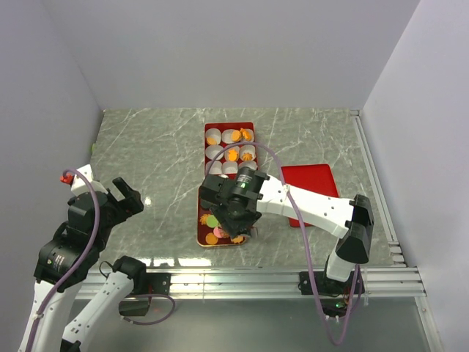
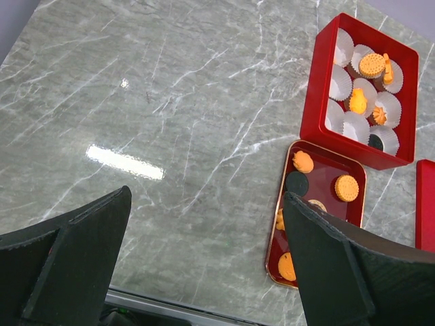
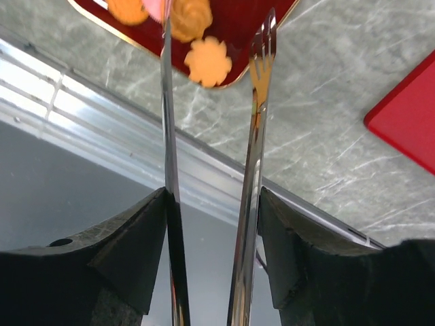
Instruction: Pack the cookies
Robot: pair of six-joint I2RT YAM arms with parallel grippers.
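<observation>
L gripper (image 2: 207,204): fingers spread wide, nothing between, over grey marble-pattern table (image 2: 170,102), well left of tray. R gripper (image 3: 212,204) clamps thin metal tongs (image 3: 257,136); tong tips apart, empty, at near end of shallow red gold-rimmed tray (image 2: 325,178). Small orange round/flower-shaped cookies (image 3: 207,61) lie loose on tray w/ pink, green, dark ones. More sit in white paper cups (image 2: 343,78) inside red rectangular box (image 2: 319,85) just beyond tray.

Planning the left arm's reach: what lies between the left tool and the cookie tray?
Only bare marble table lies between the left tool and the cookie tray; the top external view shows it.
</observation>
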